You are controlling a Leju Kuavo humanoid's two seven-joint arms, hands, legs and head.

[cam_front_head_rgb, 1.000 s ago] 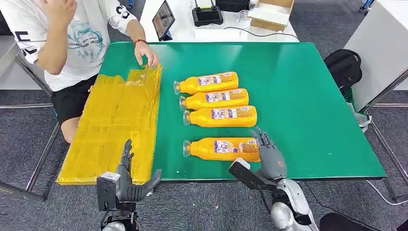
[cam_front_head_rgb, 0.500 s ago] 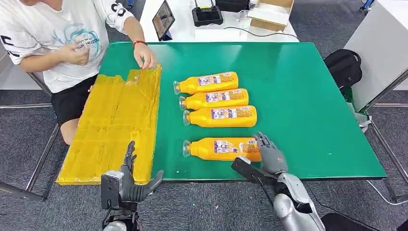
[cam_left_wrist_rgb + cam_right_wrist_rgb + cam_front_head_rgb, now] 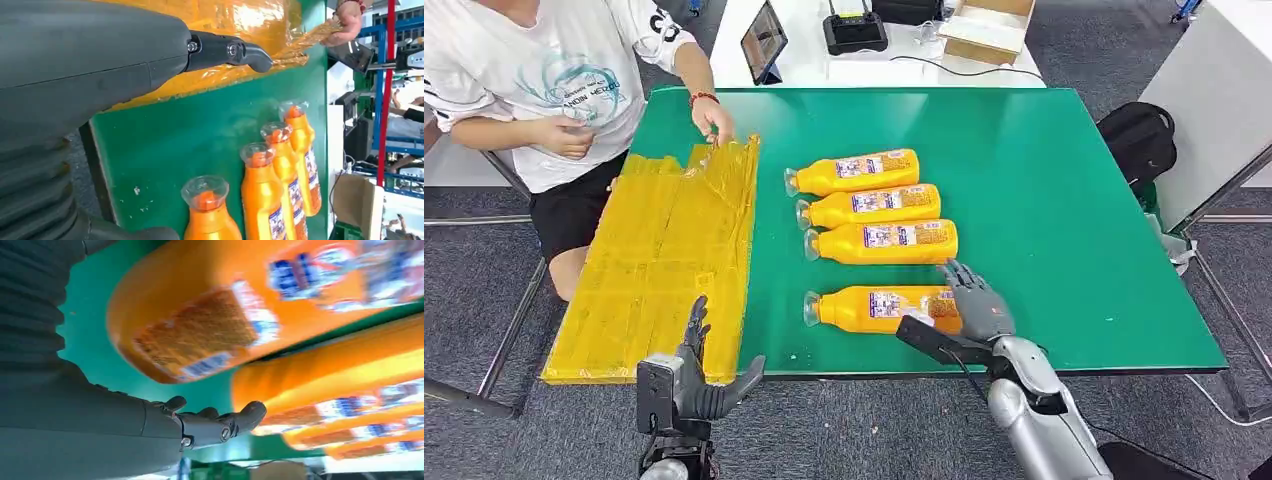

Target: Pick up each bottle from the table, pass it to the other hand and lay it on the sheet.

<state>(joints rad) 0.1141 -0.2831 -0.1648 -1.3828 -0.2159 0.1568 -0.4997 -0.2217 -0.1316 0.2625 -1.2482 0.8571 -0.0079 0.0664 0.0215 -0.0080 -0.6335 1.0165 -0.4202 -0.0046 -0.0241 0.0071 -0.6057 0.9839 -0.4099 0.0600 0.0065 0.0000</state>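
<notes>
Four orange bottles lie on their sides on the green bench (image 3: 1044, 200), caps pointing toward the yellow sheet (image 3: 664, 260), and that sheet is our landmark. At its far corner a person's hand (image 3: 714, 118) touches the crinkled edge. At its near edge, the left robot hand (image 3: 692, 375) hovers off the bench's front rim, fingers spread and upright, thumb out to the side, holding nothing. Just right of the sheet come the bottles, in a column: the far bottle (image 3: 854, 172), the second bottle (image 3: 869, 206) and the third bottle (image 3: 882, 242) packed side by side, then a gap, then the nearest bottle (image 3: 879, 309) alone toward the bench's front edge. At that nearest bottle's base end, farthest from the sheet, sits the right robot hand (image 3: 969, 310), fingers open and reaching over the base, thumb low by the front side. From the right wrist view the fingers (image 3: 220, 422) are slightly curled with green showing between them and the bottle; whether they touch it, I cannot tell. Nothing is gripped yet.
</notes>
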